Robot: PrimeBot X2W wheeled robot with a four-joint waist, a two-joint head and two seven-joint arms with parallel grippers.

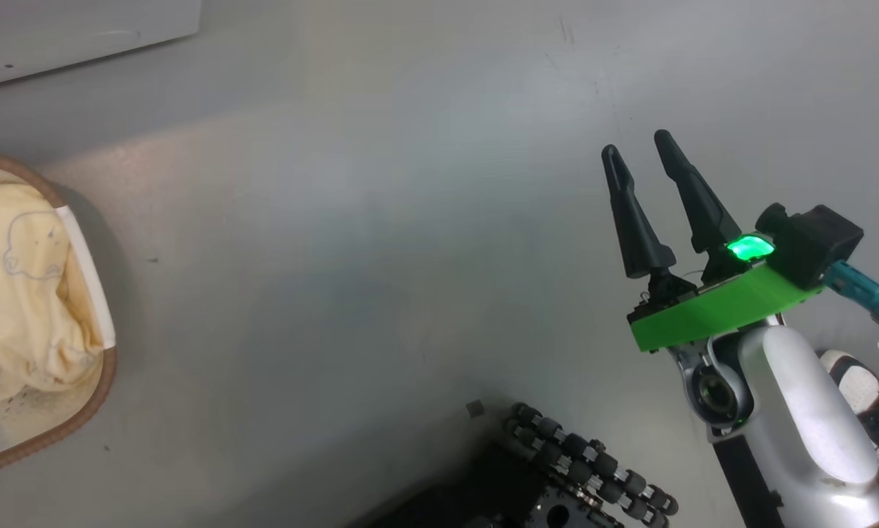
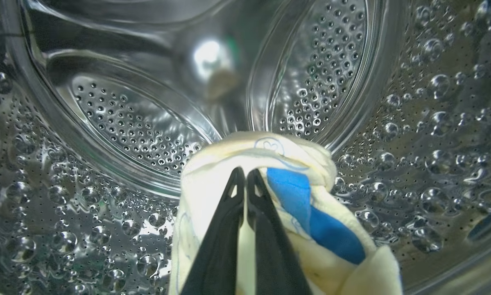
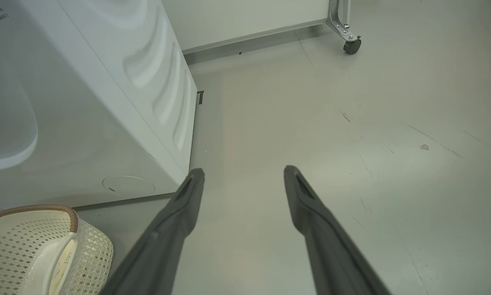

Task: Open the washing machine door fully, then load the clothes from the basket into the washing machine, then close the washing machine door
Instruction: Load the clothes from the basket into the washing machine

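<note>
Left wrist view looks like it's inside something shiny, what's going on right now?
The left gripper is shut on a pale yellow garment with a blue patch, holding it inside the steel drum of the washing machine. The right gripper is open and empty above the floor, beside the machine. More pale yellow clothes lie in the basket, so loading is not yet done.
</note>
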